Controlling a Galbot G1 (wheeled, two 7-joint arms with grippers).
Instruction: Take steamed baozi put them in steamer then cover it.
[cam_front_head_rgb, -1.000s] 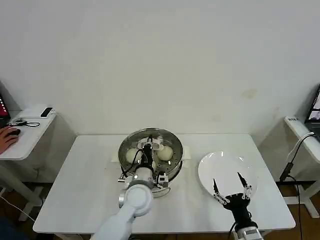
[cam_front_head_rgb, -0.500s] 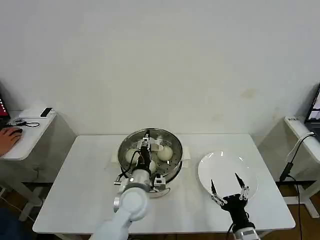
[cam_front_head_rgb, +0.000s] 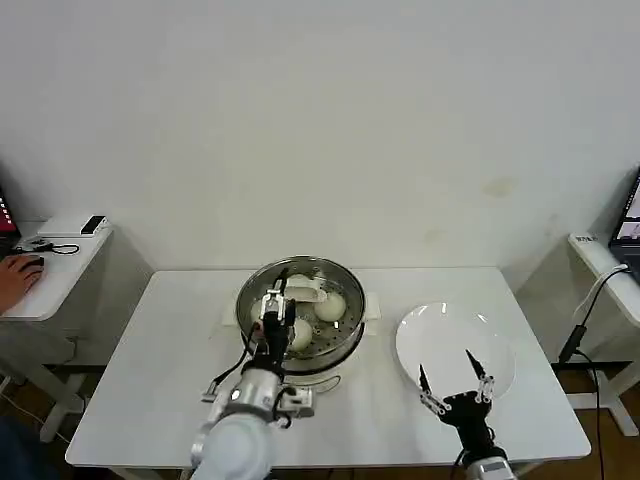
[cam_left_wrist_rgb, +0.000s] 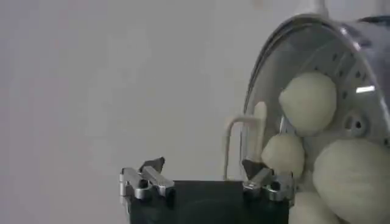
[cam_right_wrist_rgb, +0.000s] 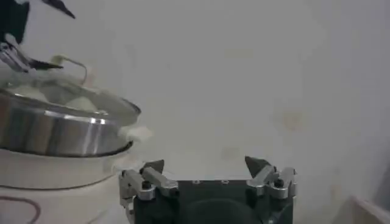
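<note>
The steamer (cam_front_head_rgb: 345, 325) stands mid-table with the cover (cam_front_head_rgb: 325, 272) lying on it, its pale handle (cam_front_head_rgb: 301, 292) at the centre. Cream-white baozi (cam_front_head_rgb: 330, 305) show through the glass. My left gripper (cam_front_head_rgb: 277, 312) hangs open over the steamer's near side, just short of the handle and holding nothing. In the left wrist view the left gripper (cam_left_wrist_rgb: 203, 169) is open, with the handle (cam_left_wrist_rgb: 260, 122) and baozi (cam_left_wrist_rgb: 308, 103) beyond it. My right gripper (cam_front_head_rgb: 448, 375) is open above the near edge of the white plate (cam_front_head_rgb: 455, 335). In the right wrist view the right gripper (cam_right_wrist_rgb: 204, 165) is empty, and the steamer (cam_right_wrist_rgb: 55, 131) is off to one side.
The white plate lies right of the steamer with nothing on it. A side table (cam_front_head_rgb: 50, 275) stands at the left, where a person's hand (cam_front_head_rgb: 12, 275) rests by a mouse. Another side table (cam_front_head_rgb: 605, 265) and a hanging cable (cam_front_head_rgb: 580, 330) are at the right.
My left gripper has drawn back from the cover's handle toward the table's front, leaving the cover on the steamer. The right gripper has slid slightly back toward me.
</note>
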